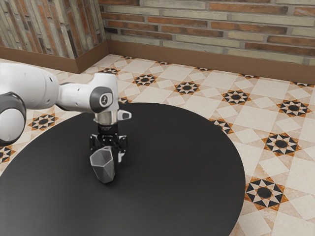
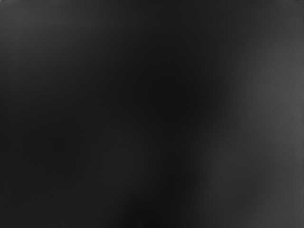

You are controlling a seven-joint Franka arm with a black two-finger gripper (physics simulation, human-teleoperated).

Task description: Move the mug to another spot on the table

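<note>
A grey faceted mug [image 1: 103,168] is near the middle-left of the round black table [image 1: 187,162] in the exterior view. It leans slightly, with its open rim facing up and toward the camera. My black gripper [image 1: 109,156] points straight down at the mug's far rim and is shut on the mug. One finger [image 1: 121,155] shows just outside the mug's wall on the exterior view's right, and the other is hidden behind the mug. The wrist view gives a dark, blurred surface close under my hand [image 2: 152,114].
The black table runs wide toward the exterior view's right and toward the camera from the mug. Beyond its edge lies a patterned tile floor [image 1: 266,108], and brick walls [image 1: 206,24] stand at the back.
</note>
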